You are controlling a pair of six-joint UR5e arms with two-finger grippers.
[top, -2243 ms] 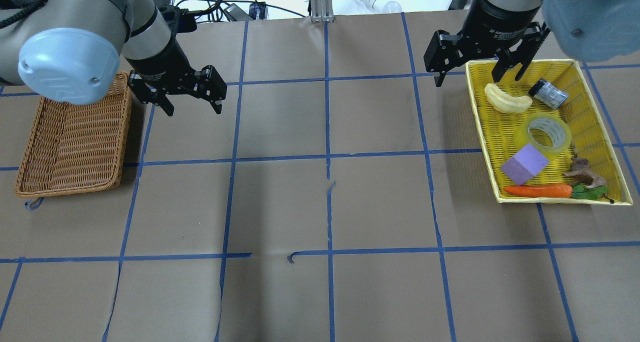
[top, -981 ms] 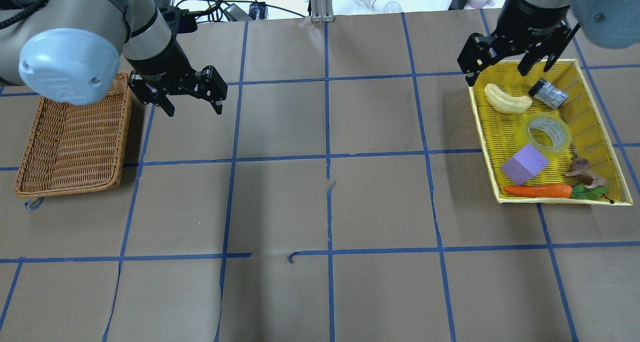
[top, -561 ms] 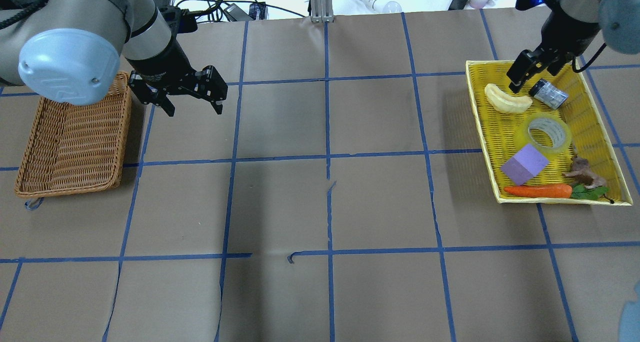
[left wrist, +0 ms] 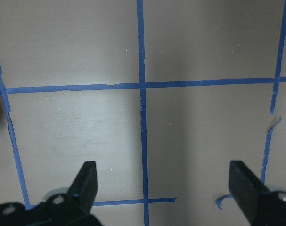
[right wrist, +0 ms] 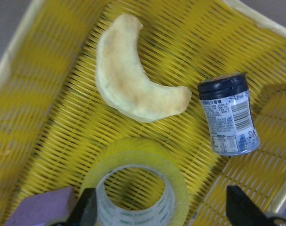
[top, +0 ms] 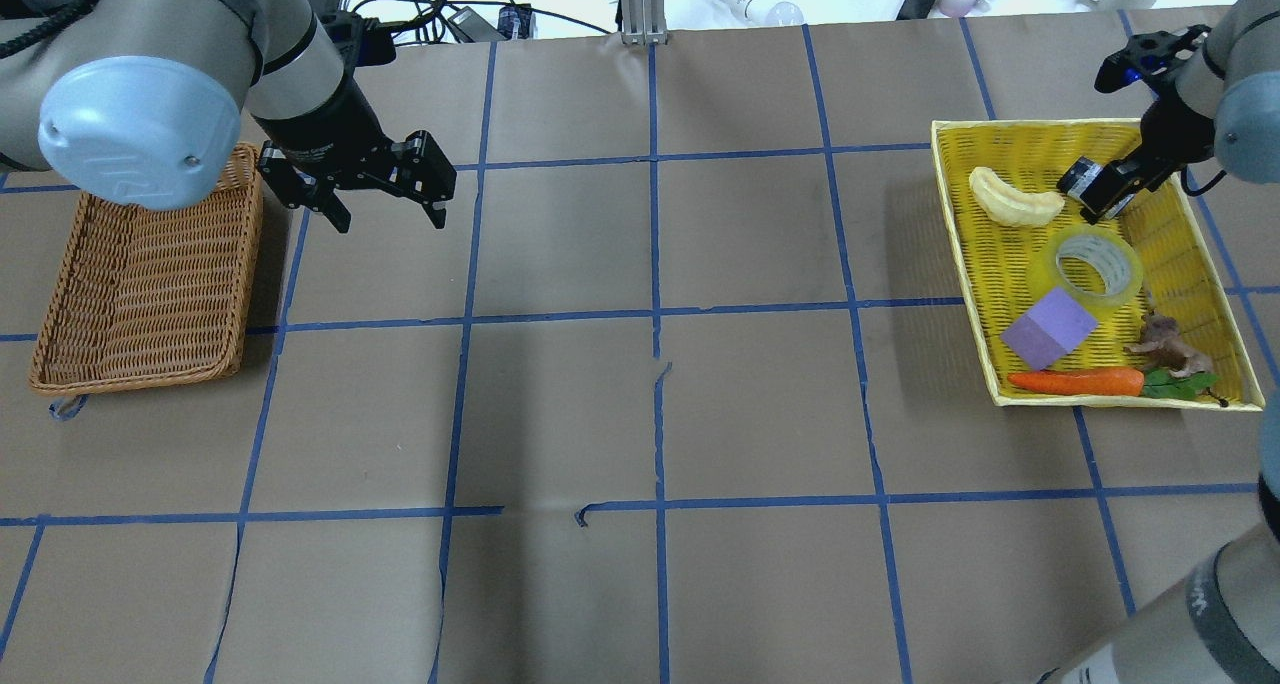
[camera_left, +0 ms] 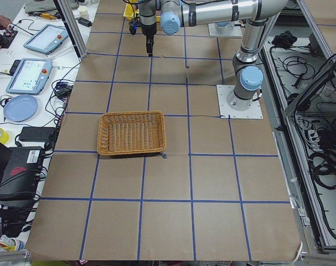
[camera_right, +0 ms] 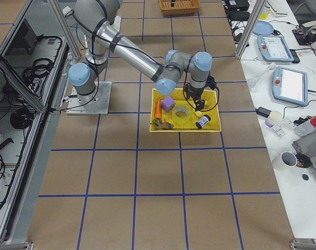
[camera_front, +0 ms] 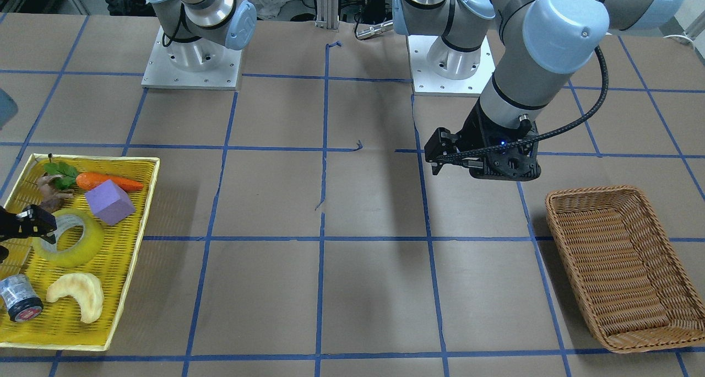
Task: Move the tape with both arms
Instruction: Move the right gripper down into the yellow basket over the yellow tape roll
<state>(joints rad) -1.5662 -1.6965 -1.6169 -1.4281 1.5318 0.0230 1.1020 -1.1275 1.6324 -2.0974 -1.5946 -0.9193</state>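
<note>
Tape [top: 1047, 280] flat in yellow tray [top: 995, 264], hole facing up.

The brown-papered table [top: 760, 404] carries a yellow tray [top: 985, 274] and a wicker basket [top: 140, 284], well apart.

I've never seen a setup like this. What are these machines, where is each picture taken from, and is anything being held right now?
These are two jointed robot arms mounted on a paper-covered table, each ending in a two-finger gripper. Four pictures come from fixed cameras: above, opposite the robot, and at each table end. Two come from cameras on the wrists, looking down at the work. The left gripper hangs open over the table near a wicker basket. The right gripper is open above a yellow tray, over a roll of yellow tape. The tray also holds a bread crescent, a small can, a purple block and a carrot. Nothing is held.
</note>
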